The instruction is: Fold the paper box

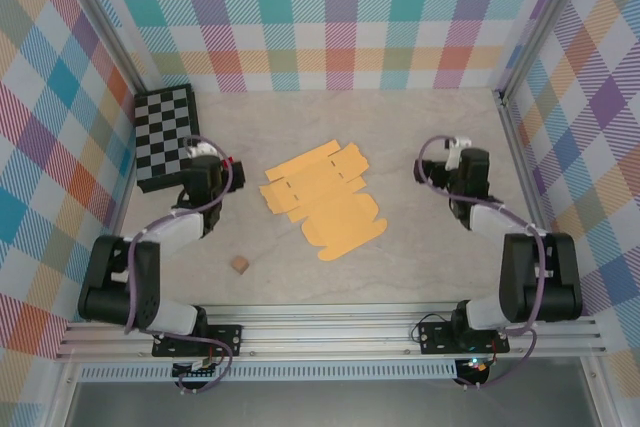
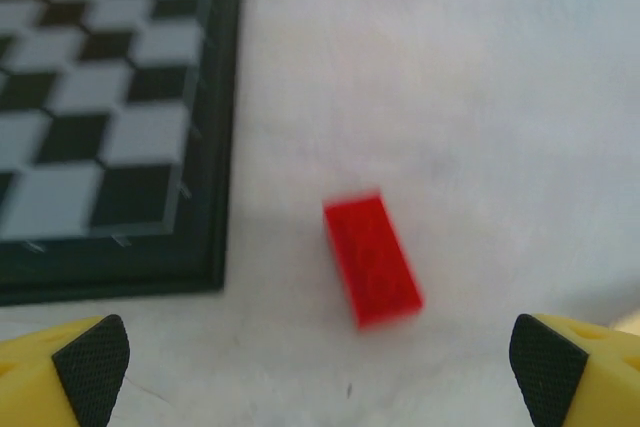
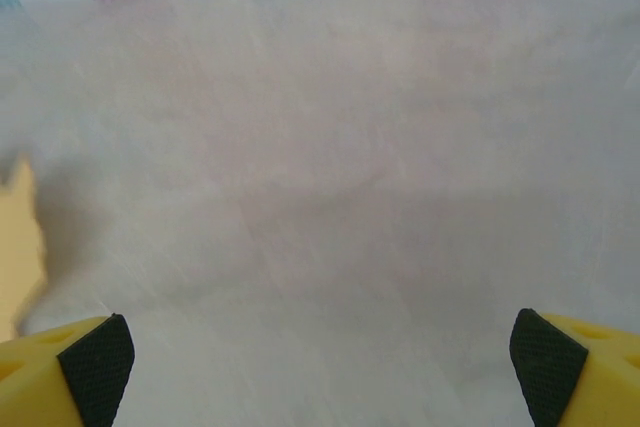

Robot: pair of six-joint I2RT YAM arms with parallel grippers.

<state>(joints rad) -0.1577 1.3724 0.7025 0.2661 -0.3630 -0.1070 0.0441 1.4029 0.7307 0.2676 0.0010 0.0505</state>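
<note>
Plainly, the paper box (image 1: 322,199) lies flat near the middle of the table (image 1: 400,127), between the two arms. We judge it sits there so that either one can reach a flap. It is thin yellow-orange card, a die-cut sheet with flaps and notches along its edges, and its long axis runs from about ten o'clock to four o'clock. We see no panel raised and no crease stood up, so we take the folding as not yet begun.

At nine o'clock from the sheet is the left gripper (image 2: 320,372), its jaws spread wide with nothing between them. It looks down on a small red block (image 2: 372,259) just beside a chessboard (image 2: 100,117), which is at ten o'clock. At three o'clock is the right gripper (image 3: 320,372), equally wide and empty over bare table, with a sliver of the card at its left edge. Both are moving fast, clear of the sheet, ready to approach. A small tan cube (image 1: 240,264) sits at seven o'clock, apart from the card.
</note>
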